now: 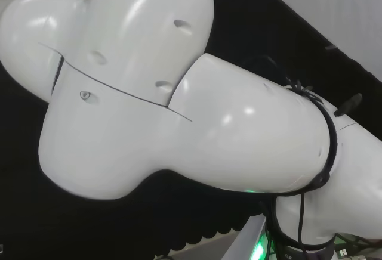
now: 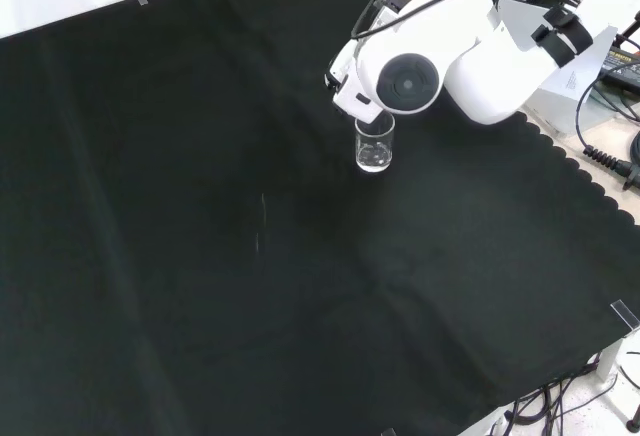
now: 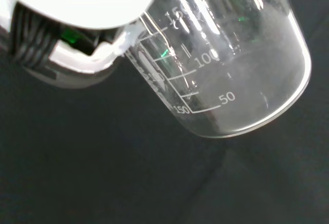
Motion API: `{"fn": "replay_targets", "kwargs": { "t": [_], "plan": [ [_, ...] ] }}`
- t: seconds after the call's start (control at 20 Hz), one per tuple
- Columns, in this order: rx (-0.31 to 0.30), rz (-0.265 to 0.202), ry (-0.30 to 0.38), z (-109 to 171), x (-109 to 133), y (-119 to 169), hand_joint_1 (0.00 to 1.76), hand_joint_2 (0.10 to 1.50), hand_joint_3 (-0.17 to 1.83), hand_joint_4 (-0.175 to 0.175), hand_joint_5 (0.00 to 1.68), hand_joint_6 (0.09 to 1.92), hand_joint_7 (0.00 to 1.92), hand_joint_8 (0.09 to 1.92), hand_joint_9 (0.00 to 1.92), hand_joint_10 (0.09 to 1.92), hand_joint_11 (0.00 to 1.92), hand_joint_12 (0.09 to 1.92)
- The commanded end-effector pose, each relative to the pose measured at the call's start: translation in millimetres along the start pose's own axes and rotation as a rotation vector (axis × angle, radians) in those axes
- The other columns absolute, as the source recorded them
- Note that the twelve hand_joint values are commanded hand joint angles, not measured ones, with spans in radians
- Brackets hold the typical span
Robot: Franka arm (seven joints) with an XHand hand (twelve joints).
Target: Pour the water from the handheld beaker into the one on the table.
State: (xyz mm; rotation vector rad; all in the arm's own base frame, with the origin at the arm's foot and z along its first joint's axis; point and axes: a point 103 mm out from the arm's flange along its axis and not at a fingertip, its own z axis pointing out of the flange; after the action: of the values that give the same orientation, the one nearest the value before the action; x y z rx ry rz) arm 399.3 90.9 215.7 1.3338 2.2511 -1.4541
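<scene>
**Beaker in the hand, pour not clearly begun**

In the wrist view a clear glass beaker [image 3: 226, 64] sits close to the camera, tilted, with white printed graduation marks on its wall and a rounded, thick base edge; a white and black part of the hand [image 3: 77, 34] lies against its side, so I judge that the hand holds it, but the fingers themselves are not shown well enough, and I cannot tell how they are curled. Whether there is water inside is also not possible to say; the glass looks slightly misty near the bottom, nothing more.

In the front view one small clear beaker [image 2: 375, 144] shows upright just under the arm's big white link [image 2: 440, 56] with its round grey cap; I cannot tell whether it stands on the black cloth [image 2: 200, 256] or is the held one.

As a judgement: the task is in an early or middle stage; no stream of water is visible, and the pouring itself seems left to do.

The cloth is matte, with a scalloped edge; the arm's shells are smooth and glossy.
</scene>
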Motion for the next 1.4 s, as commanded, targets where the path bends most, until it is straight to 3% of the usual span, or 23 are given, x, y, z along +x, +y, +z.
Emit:
{"fn": "replay_targets", "kwargs": {
  "t": [0.05, 0.25, 0.9, 1.15, 1.4],
  "plan": [
    [-0.083, -0.034, 0.128, 5.1, -10.9, -3.3, 1.34, 0.50, 0.80, -0.175, 1.50, 0.28, 1.58, 0.19, 1.84, 0.09, 1.55, 0.67],
    [-0.154, -0.049, 0.214, 9.1, -18.8, -5.1, 1.34, 0.50, 0.80, -0.175, 1.49, 0.28, 1.58, 0.19, 1.84, 0.09, 1.55, 0.66],
    [-0.474, -0.081, 0.528, 21.6, -45.7, -8.1, 1.33, 0.52, 0.77, -0.175, 1.48, 0.29, 1.56, 0.20, 1.83, 0.09, 1.54, 0.65],
    [-0.533, -0.099, 0.642, 27.9, -55.3, -1.3, 1.33, 0.53, 0.75, -0.175, 1.48, 0.30, 1.55, 0.22, 1.82, 0.09, 1.53, 0.64],
    [-0.570, -0.104, 0.709, 31.7, -58.1, 9.2, 1.33, 0.54, 0.75, -0.175, 1.47, 0.30, 1.55, 0.22, 1.82, 0.09, 1.53, 0.63]
  ]
}}
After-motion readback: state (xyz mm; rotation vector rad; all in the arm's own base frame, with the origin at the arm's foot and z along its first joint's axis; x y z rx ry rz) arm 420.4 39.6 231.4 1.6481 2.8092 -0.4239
